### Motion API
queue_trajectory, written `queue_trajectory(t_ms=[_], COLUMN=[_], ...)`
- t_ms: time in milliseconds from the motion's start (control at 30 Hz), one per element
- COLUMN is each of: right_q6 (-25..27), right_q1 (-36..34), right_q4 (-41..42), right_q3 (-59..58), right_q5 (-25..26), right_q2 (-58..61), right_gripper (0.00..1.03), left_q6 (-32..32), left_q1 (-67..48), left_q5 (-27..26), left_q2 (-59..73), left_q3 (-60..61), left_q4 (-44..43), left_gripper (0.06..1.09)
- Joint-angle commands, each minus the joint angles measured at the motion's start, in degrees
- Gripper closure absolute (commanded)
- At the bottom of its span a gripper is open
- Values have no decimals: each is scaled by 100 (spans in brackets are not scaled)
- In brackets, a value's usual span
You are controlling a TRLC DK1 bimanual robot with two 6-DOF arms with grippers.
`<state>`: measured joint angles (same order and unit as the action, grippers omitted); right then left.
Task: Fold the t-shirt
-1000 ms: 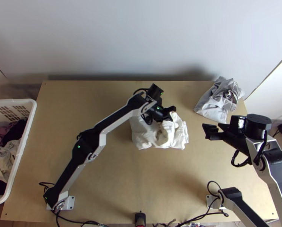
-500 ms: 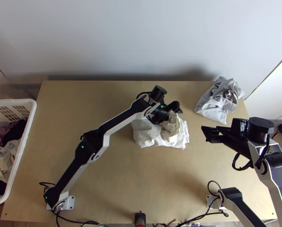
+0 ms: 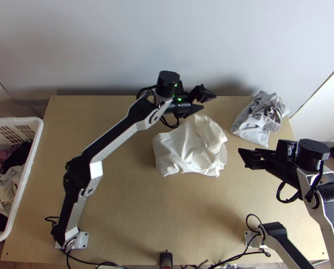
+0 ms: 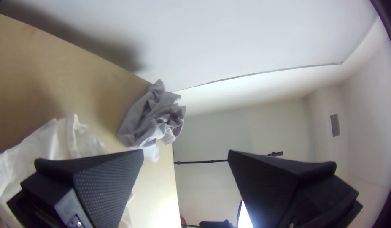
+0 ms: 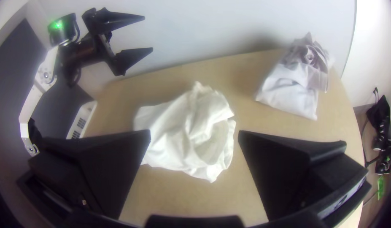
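Observation:
A white t-shirt [image 3: 187, 148] lies bunched and crumpled near the middle of the table; it shows also as white cloth [image 4: 47, 145] in the left wrist view and as a rumpled heap [image 5: 191, 131] in the right wrist view. Just beyond its far edge, my left gripper [image 3: 206, 102] is open and holds nothing; its fingers stand wide apart at the left gripper [image 4: 186, 154]. My right gripper [image 3: 244, 159] is to the right of the shirt, apart from it. In its wrist view the right gripper [image 5: 194, 134] is open, with the shirt seen beyond its fingers.
Grey cloth [image 3: 258, 119] lies bunched at the table's far right corner. A white basket [image 3: 34, 148] with several clothes stands off the left edge. Behind the table rises a pale wall [image 3: 167, 45]. Bare wood [image 3: 167, 210] extends in front of the shirt.
My left gripper has let go of the white cloth and moved up and away toward the table's far edge. The shirt's loose upper part has dropped onto the heap. The right arm has barely moved.

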<state>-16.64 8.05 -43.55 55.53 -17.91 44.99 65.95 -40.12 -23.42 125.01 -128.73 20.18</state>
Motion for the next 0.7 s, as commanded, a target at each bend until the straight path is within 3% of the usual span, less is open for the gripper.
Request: queue_trajectory(t_ms=[0,200,333,400,433,467,533,567,600,633,667], right_q6=[-14,-102,-717,-955,-946,-911,-823,-797,-735,-630,-533], right_q1=[38,117,153,381,504,618,838,917,1023,1146,1278], right_q4=[22,163,1006,1323,1499,1692,1982,2079,2184,2254,2334], right_q3=[-33,-165,-517,-561,-552,-534,-402,-314,-235,-165,-112], right_q5=[-46,-46,209,359,359,359,359,359,394,482,596], right_q2=[-17,-8,45,282,484,686,1126,1328,1548,1723,1908], right_gripper=[6,6,7,7,12,18,31,36,41,49,55], left_q6=[-127,-425,-1454,-2016,-2201,-2315,-2359,-2412,-2438,-2447,-2544], left_q1=[48,329,690,795,865,909,1059,1138,1208,1261,1287], left_q5=[-5,-304,-418,-409,-409,-409,-409,-418,-418,-418,-427], left_q2=[-223,-574,-1409,-1972,-2218,-2438,-2692,-2754,-2807,-2807,-2824], left_q3=[190,295,1245,2282,2809,3249,3873,4048,4189,4251,4268], left_q4=[-76,548,1321,1277,1154,1058,943,926,908,926,1093], left_gripper=[11,11,11,11,12,17,40,58,87,106,105])
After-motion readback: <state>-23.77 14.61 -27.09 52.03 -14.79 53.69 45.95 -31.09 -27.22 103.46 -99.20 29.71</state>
